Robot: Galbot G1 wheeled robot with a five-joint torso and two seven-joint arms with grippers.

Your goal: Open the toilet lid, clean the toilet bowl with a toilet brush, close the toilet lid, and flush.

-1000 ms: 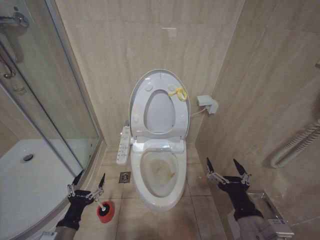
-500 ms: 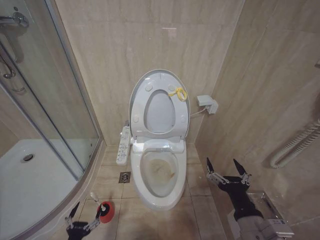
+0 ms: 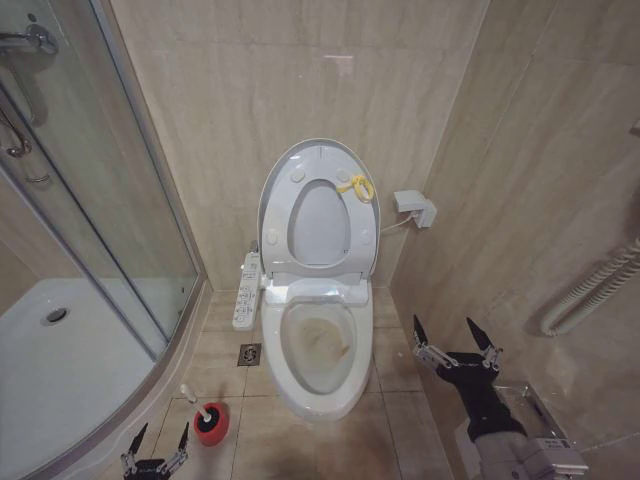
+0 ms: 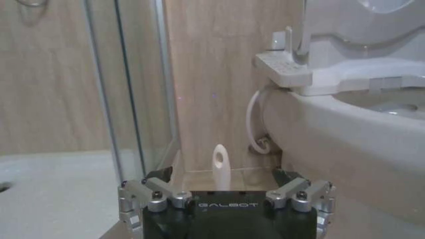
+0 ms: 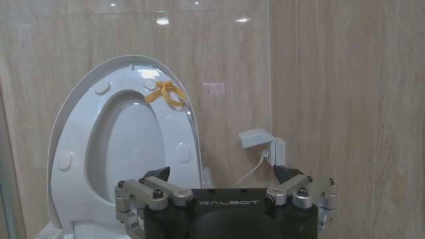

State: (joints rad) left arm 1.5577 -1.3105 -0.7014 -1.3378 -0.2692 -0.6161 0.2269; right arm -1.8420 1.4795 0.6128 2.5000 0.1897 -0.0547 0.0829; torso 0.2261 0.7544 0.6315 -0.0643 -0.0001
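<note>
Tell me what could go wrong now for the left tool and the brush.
The left tool hangs open, low beside the brush, whose thin handle leans in a small red cup; a sideways bump may tip it. The glass shower wall stands close on its other side, so a wide swing may hit it.

One toilet bowl (image 3: 318, 352), with one toilet lid (image 3: 318, 170) and one seat (image 3: 319, 228) raised. One toilet brush (image 3: 196, 403) in one red holder (image 3: 210, 424). One button panel (image 3: 246, 291), one floor drain (image 3: 249, 354), one wall socket (image 3: 415, 208), one yellow loop (image 3: 357, 186). Two grippers: the left gripper (image 3: 155, 447) and the right gripper (image 3: 455, 337).
</note>
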